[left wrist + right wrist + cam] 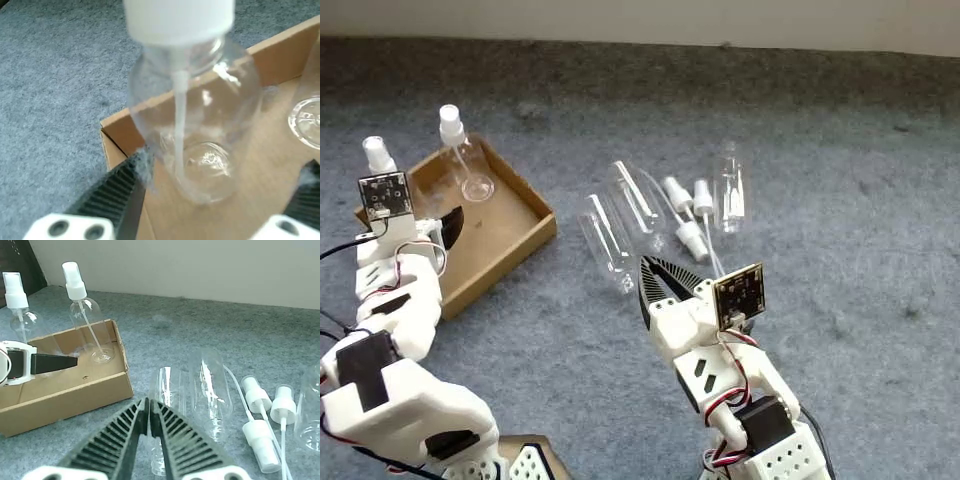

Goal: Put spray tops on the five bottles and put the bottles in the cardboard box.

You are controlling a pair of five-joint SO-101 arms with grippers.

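Roughly two fifths done, judging by the layout. Grey surface (840, 250) broad and bare toward the right and far edges, so ample swinging room there.

Cardboard box (510, 235) near the left edge, set at a slant. Low walls to clear on entry, and bare floor inside along the near wall for three more bottles.

Left end effector (220, 172) over the box's left corner, spread wide either side of a capped bottle (200, 125). One finger possibly brushing the plastic, hard to tell. Bottle upright, seemingly standing inside that corner. Right end effector (149, 405) near the middle of the surface, pinched shut on nothing, just short of the loose items.

Second capped bottle (470, 165) upright in the box's far corner.

Left to cap and box: three uncapped bottles (605, 240) (635, 200) (728, 190) lying on their sides near the middle. Two side by side, the third apart toward the right edge.

Loose spray tops (677, 195) (703, 200) (692, 240) bunched between them, tubes trailing. Tight pickings there, likely needing care not to nudge neighbours.
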